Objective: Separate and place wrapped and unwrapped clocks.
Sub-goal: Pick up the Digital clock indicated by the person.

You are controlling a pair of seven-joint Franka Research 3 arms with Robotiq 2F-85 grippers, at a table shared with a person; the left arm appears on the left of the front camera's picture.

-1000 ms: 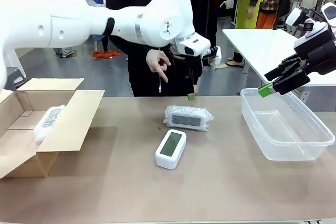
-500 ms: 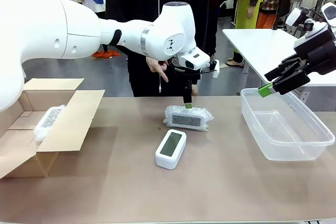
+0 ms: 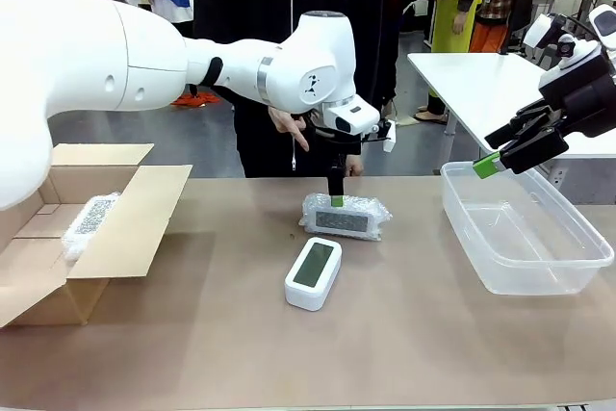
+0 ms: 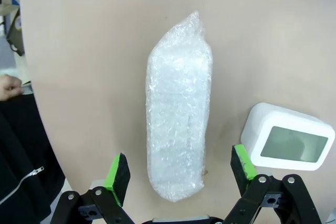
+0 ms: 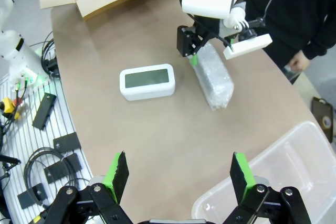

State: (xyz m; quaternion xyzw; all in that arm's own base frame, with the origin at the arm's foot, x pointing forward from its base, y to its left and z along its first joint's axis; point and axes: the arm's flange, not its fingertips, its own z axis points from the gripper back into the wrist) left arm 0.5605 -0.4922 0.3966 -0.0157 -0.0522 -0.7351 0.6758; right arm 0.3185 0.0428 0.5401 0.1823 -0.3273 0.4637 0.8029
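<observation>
A bubble-wrapped clock lies mid-table, with a bare white clock just in front of it. My left gripper hangs open right over the wrapped clock, its green pads straddling that bundle in the left wrist view, where the bare clock sits off to the right. A second wrapped clock rests inside the cardboard box. My right gripper is open and empty above the clear plastic bin. From the right wrist view I see the bare clock and wrapped clock.
A person in black stands at the far edge, one hand pointing down behind my left arm. The open cardboard box sits at the left, the plastic bin at the right. Bare tabletop stretches along the near side.
My left gripper has come down from above the table until it straddles the wrapped clock. The right arm has held still.
</observation>
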